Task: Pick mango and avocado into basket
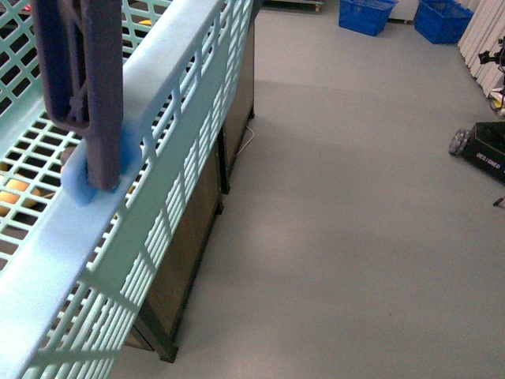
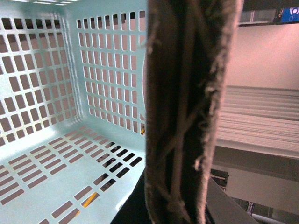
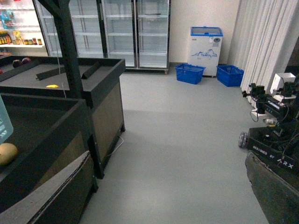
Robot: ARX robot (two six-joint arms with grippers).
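Note:
The pale turquoise basket fills the left of the front view, held up close, its brown-grey handle standing up from the rim. In the left wrist view the handle runs right through my left gripper, which is shut on it, with the slotted basket interior behind. My right gripper is open over bare floor with nothing between its fingers. Orange-yellow patches show through the basket slots; I cannot tell what they are. The mango and the avocado are not identifiable in any view.
Black display stands sit left of the right gripper, with a tan round fruit and a small yellow object on them. Blue baskets, a chest freezer, glass fridges and a black wheeled robot base ring the grey floor.

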